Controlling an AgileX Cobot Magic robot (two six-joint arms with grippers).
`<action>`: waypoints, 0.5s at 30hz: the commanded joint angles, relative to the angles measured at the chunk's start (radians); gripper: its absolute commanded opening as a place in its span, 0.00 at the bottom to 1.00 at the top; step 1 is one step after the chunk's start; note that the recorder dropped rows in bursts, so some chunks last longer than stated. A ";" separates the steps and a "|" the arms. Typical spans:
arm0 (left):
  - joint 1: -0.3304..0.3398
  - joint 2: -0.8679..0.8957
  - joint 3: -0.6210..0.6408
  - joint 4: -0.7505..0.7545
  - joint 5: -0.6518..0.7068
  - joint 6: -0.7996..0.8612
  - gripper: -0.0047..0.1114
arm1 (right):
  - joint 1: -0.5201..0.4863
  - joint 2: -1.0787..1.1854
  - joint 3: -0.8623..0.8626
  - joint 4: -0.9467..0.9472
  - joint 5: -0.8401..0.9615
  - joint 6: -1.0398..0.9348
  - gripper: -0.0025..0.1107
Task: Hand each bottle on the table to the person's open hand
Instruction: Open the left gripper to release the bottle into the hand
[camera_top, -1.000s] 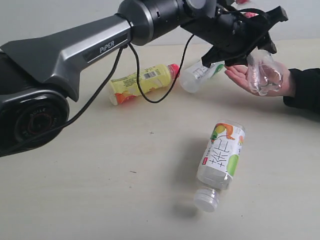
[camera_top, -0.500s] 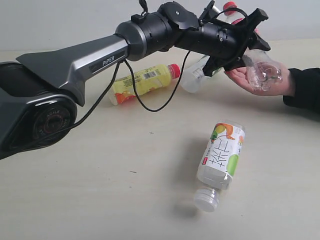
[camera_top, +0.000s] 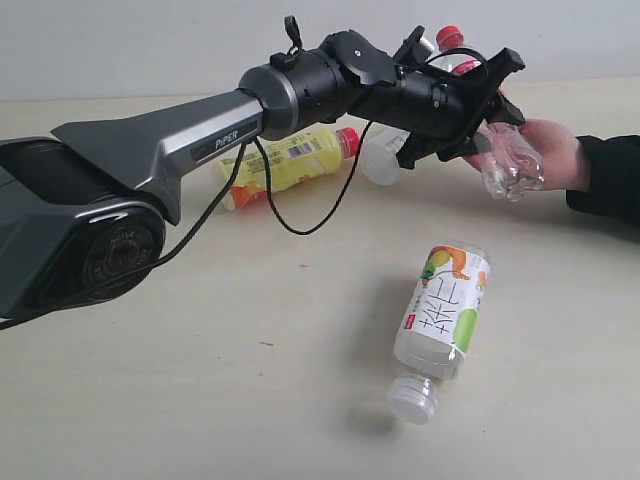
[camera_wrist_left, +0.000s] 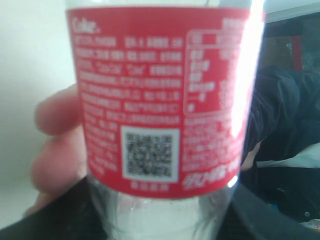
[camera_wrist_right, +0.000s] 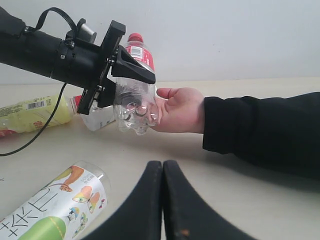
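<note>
Risk: jaws part before hand (camera_top: 548, 150) closes round red-label bottle (camera_top: 508, 162); slick round wall on open palm, so bottle likely rolls off to table (camera_top: 200, 390). Second risk: further push crowds person's fingers.
Grip: left gripper (camera_top: 500, 95) pinching bottle mid-body, tilted, clear of table. Cap at 10 o'clock of jaws, base at 4 o'clock, touching palm.
Idle: right gripper (camera_wrist_right: 162, 172) pressed together, empty, near wide bottle (camera_top: 445, 310).
On table: yellow bottle (camera_top: 285, 160), 9 o'clock of jaws.
</note>
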 joint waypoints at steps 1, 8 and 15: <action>0.002 -0.009 -0.010 0.008 -0.013 -0.001 0.04 | -0.005 -0.007 0.005 -0.003 -0.007 0.002 0.02; 0.002 -0.009 -0.010 0.010 0.010 -0.001 0.27 | -0.005 -0.007 0.005 -0.003 -0.007 0.002 0.02; 0.002 -0.009 -0.010 0.019 0.042 0.003 0.39 | -0.005 -0.007 0.005 -0.003 -0.007 0.002 0.02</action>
